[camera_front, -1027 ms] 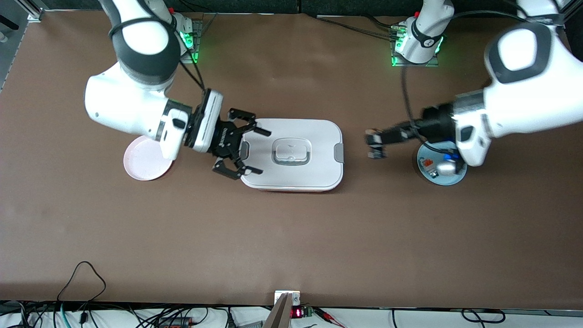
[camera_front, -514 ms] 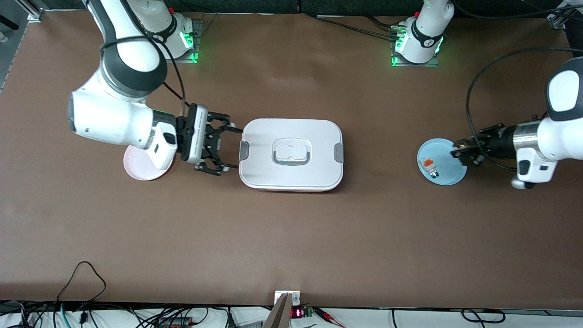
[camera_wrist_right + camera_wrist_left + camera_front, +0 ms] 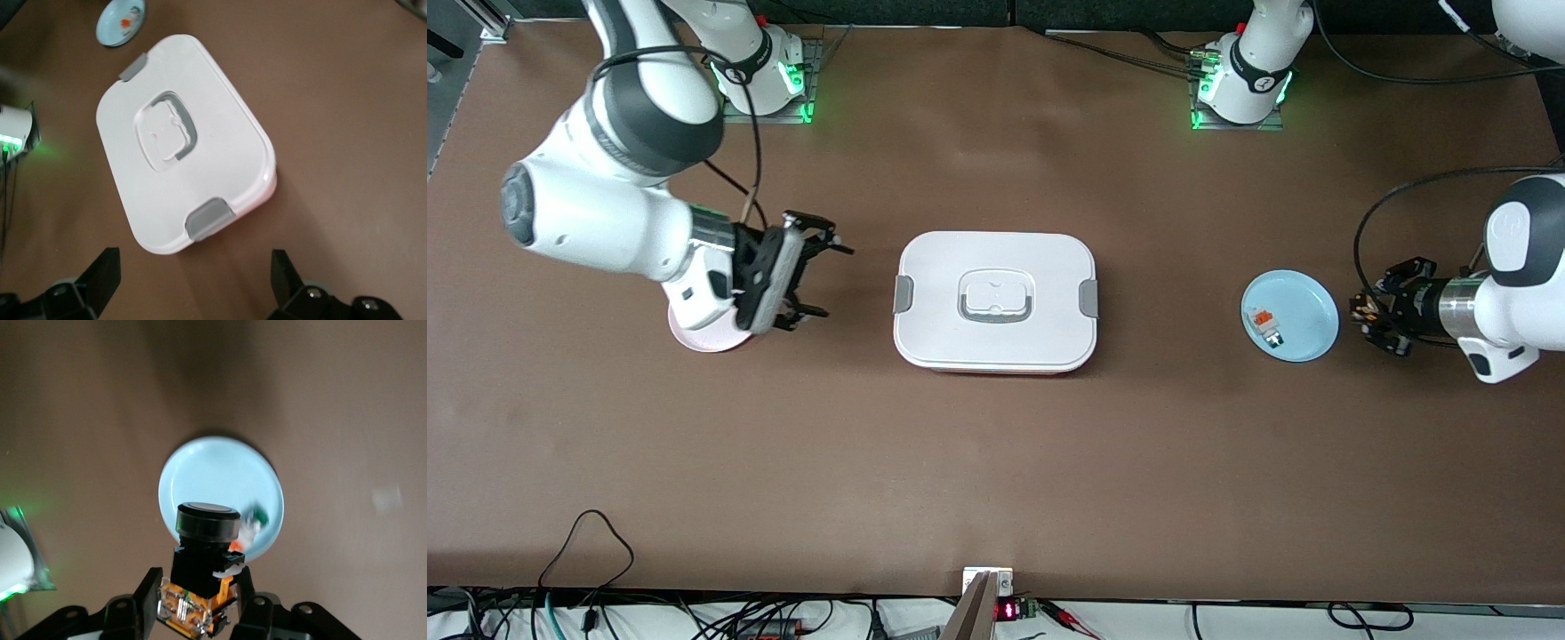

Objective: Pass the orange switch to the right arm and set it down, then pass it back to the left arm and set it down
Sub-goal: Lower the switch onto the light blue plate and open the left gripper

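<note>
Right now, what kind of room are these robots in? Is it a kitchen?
Probably a robot lab, not a kitchen. Two arms are bolted to a brown table, with loose cables along its edge nearest the front camera. The left gripper holds an orange switch, and a white box sits mid-table as an obstacle.

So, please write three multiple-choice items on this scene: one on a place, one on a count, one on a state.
1. Where is the box?
A. between the two plates
B. on the pink plate
C. in the right gripper

2. How many plates are on the table?
A. one
B. two
C. four

3. What does the left gripper hold?
A. nothing
B. a plate
C. the switch

Answers: 1 A, it lies between the pink plate and the blue plate. 2 B, one pink and one blue. 3 C, the fingers clamp it; the right gripper is open.
</note>
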You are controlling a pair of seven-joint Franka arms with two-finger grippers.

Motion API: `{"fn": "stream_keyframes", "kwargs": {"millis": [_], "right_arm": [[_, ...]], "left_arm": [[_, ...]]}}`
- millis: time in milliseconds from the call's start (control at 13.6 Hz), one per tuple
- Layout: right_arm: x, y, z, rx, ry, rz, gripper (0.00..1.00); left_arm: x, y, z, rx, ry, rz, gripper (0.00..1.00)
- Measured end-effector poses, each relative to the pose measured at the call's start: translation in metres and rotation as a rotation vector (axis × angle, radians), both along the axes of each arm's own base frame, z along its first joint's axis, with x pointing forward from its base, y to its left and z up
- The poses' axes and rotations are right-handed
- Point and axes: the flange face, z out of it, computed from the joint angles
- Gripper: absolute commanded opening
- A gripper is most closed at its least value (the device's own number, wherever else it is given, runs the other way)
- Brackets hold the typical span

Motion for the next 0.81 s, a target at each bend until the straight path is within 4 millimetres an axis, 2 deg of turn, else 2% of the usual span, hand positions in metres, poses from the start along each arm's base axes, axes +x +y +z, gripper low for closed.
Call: {"fn": "stream_keyframes", "kwargs": {"millis": [147,294,514,660,807], "right_arm": [[0.002,-0.029,0.005,-0.073,0.122,-0.186,1.0],[-0.001,-0.056,0.021,-0.218,0.186,-0.34,1.0],[-0.01,-0.078,0.05,-0.456,0.235,-0.546,1.0],[-0.012,-0.097,0.078,-0.616,0.187,-0.599,1.0],[-0.009,-0.119,0.111,-0.687,0.132,-0.652,1.0]], "left_arm": [[-0.001,0.006,-0.021,0.082,-0.015,0.115,0.13],[-0.01,0.003,-0.055,0.107,-0.028,0.174,0.13],[-0.03,-0.003,-0.093,0.117,-0.1,0.216,0.13],[-0.045,-0.01,-0.107,0.122,-0.135,0.241,0.13],[-0.057,-0.017,-0.121,0.12,-0.164,0.247,0.13]]}}
